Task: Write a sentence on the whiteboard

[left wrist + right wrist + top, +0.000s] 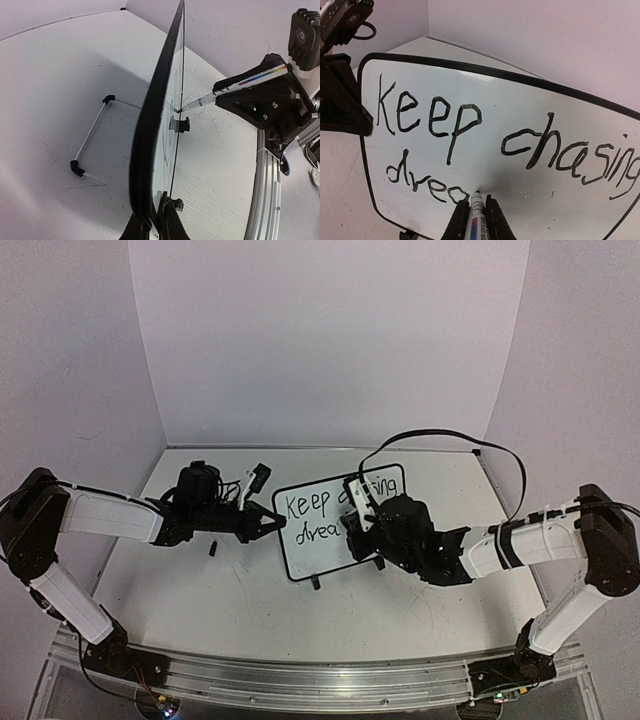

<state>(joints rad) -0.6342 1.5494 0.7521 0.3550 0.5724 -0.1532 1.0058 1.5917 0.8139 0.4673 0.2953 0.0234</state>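
Note:
The whiteboard [325, 540] stands upright mid-table on its black feet. My left gripper [272, 523] is shut on its left edge; the left wrist view shows the board edge-on [150, 130] between the fingers. The sentence [470, 135] reads "Keep chasing" with "drea" below it. My right gripper [476, 215] is shut on the marker [477, 220], whose tip touches the board just right of the "a". The marker also shows in the left wrist view [240, 85], and the right gripper [362, 525] covers the board's middle in the top view.
A wire stand [92, 145] with black end caps lies on the table behind the board. A small black cap [212, 549] lies near the left arm. A black cable [440, 440] loops over the right arm. Metal rail [300, 680] along the near edge.

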